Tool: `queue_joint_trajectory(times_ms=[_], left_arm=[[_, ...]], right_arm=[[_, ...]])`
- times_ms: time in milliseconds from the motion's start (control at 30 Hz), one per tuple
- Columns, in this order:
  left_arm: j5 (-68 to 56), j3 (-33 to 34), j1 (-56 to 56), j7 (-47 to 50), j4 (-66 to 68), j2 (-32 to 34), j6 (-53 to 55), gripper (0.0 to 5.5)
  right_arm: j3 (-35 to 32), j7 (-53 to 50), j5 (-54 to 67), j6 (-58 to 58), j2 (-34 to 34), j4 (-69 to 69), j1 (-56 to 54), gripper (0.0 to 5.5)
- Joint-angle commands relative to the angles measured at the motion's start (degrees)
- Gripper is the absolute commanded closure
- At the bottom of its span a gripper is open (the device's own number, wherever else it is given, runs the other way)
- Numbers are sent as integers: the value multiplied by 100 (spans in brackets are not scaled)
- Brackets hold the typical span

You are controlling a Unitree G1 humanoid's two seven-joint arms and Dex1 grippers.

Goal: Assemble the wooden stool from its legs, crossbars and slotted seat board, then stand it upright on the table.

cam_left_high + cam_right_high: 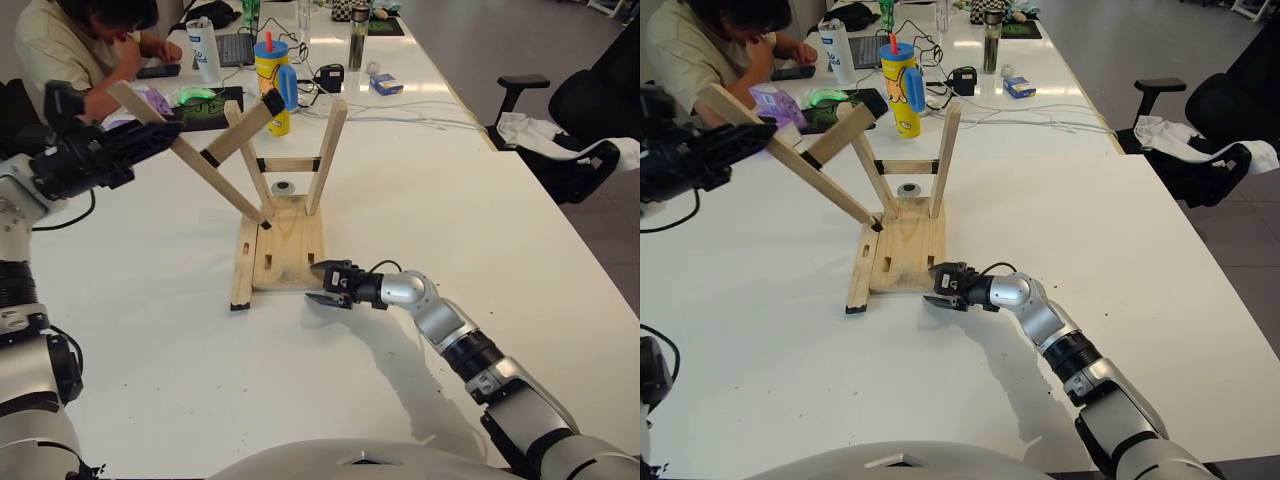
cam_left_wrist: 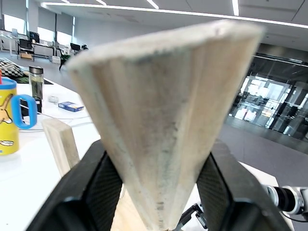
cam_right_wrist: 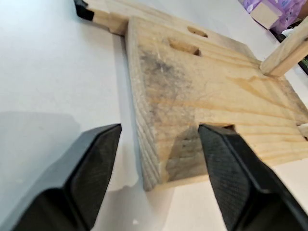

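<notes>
White tabletop point(image 1: 450, 220) stretches down an open office. In the left eye view, the pale slotted wooden seat board point(image 1: 285, 255) lies flat mid-table, its long axis running away from the robot. Two light wooden legs joined by a short crossbar point(image 1: 290, 163) stand planted at its far end. The left gripper point(image 1: 150, 135) is high and well off to the left. It is clenched near the upper end of a long pale wooden leg point(image 1: 215, 178), which slants down to the right until its foot touches the board's left side. The right gripper point(image 1: 318, 282) sits low at the board's near right corner.

The right eye view shows the same lean, with the leg's axis far from upright.

In the left wrist view, black ribbed fingers point(image 2: 103, 187) clamp both flanks of the leg.

In the right wrist view, the fingers point(image 3: 91, 168) are spread apart, with the board's near corner between them. One is over bare table, the other by a notch, and contact is hard to judge. Two rectangular slots point(image 3: 184, 46) lie beyond.

As I read it, seating depends on swinging that leg upright over its slot. The left arm carries the leg, and the right arm is nearer for steadying the board.
</notes>
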Motion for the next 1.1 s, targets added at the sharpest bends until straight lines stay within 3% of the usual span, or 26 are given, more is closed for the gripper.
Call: queue_joint_trajectory(times_ms=[33, 200, 467, 1100], left_arm=[[268, -191, 64, -78, -81, -246, -322, 344], [385, -255, 421, -80, -405, -395, -445, 344], [732, -479, 478, -47, -477, -637, -861, 344], [1790, -1292, -458, -963, 538, -510, -1587, 344]], right_arm=[[-147, 28, -239, -36, -238, 376, -141, 250], [-587, 341, 84, 16, -422, 685, -261, 250], [-581, 1263, 546, 626, -351, 274, 5, 250], [-531, 965, 378, 1115, -218, 239, 121, 250]])
